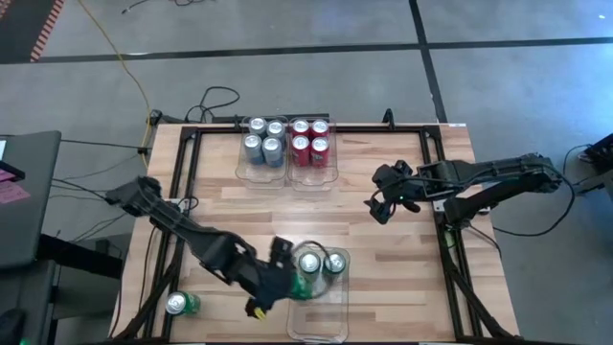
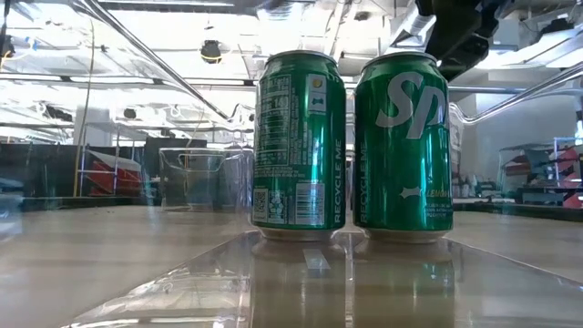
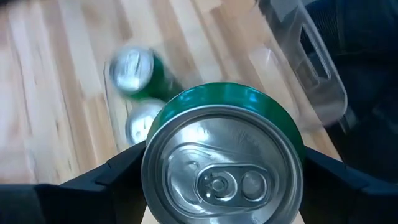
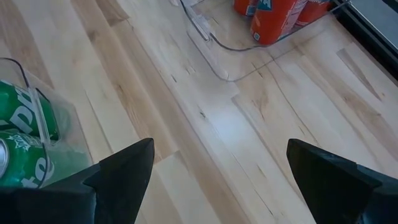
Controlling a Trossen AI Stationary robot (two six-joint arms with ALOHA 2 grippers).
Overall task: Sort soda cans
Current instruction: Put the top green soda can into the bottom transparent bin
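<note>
My left gripper (image 1: 278,283) is shut on a green can (image 3: 221,168) at the left side of the near clear bin (image 1: 321,321). Two green cans (image 1: 323,262) stand upright in that bin; they also show in the low view (image 2: 351,137). A fourth green can (image 1: 180,305) stands on the table near its near left corner. Several silver-blue cans (image 1: 263,139) and several red cans (image 1: 309,140) stand in two clear bins at the far side. My right gripper (image 1: 381,206) is open and empty over bare wood, right of centre; its own view shows its spread fingers (image 4: 219,149). My left gripper pinches the green can's round wall (image 3: 297,140) just below the top rim, one finger on each side. The fingers (image 3: 124,171) come from above, pointing down. The can is upright, its silver top up. The low view shows only the two other cans standing in the bin.
The table has a dark frame rail along its left, right and far sides (image 1: 187,163). Bare wood (image 1: 402,278) lies between the far bins and the near bin and to the right of the near bin. Cables lie beyond the table's far left corner (image 1: 215,101).
</note>
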